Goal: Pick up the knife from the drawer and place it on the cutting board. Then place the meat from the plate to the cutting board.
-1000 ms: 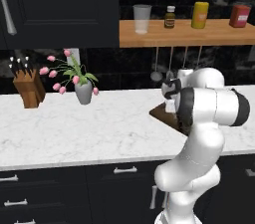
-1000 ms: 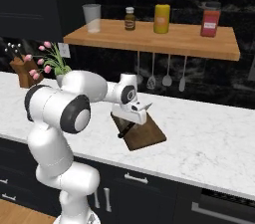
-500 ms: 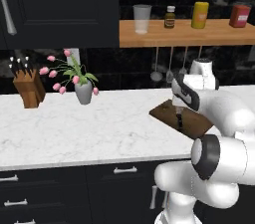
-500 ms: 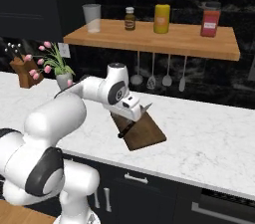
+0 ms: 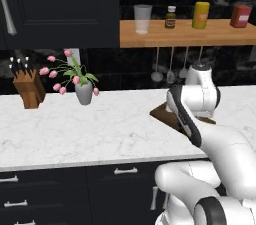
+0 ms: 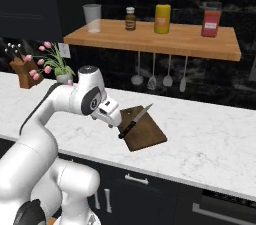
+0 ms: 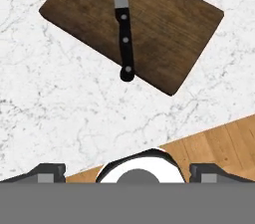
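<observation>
On cutting board, knife released; gripper withdrawn.

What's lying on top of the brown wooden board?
A knife lies flat on the cutting board, its black handle reaching the board's edge. In the hand view its blade tip runs out of the picture. No meat on it yet.

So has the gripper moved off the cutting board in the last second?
Yes. In the right base view the gripper has drawn back left, toward the counter's front edge, clear of the cutting board; the knife lies there.
</observation>
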